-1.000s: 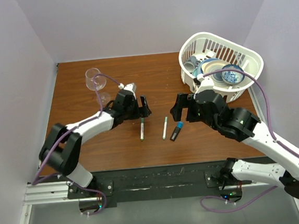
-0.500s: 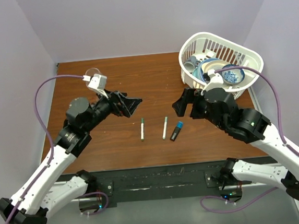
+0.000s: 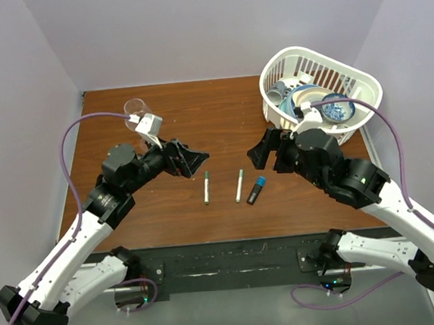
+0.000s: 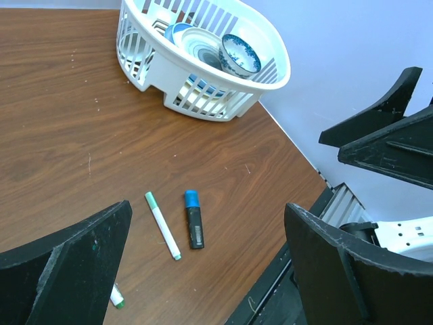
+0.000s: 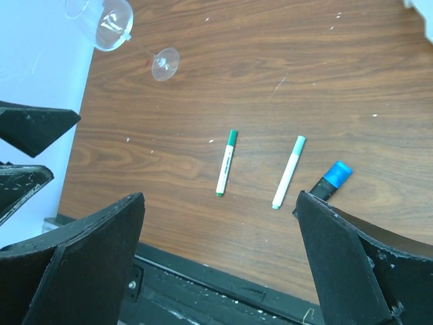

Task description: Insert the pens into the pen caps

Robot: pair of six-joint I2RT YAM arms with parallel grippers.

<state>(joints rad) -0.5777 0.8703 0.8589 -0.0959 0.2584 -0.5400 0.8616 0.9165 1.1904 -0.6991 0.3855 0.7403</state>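
White pens [image 3: 206,188] (two, green caps [image 3: 206,175] on far ends) lie side by side mid-table [image 3: 221,124]. Black marker [image 3: 253,196], blue cap [image 3: 260,181] fitted, just right of them. Left gripper [image 3: 196,158] and right gripper [image 3: 257,154] flank row, jaws spread wide, holding nothing. Wine glass [image 3: 136,109] far left, basket [image 3: 363,87] far right.

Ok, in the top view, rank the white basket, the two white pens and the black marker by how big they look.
1. white basket: by far the largest.
2. left white pen and right white pen: they look alike, so tied.
3. black marker: shorter than either pen, though thicker.
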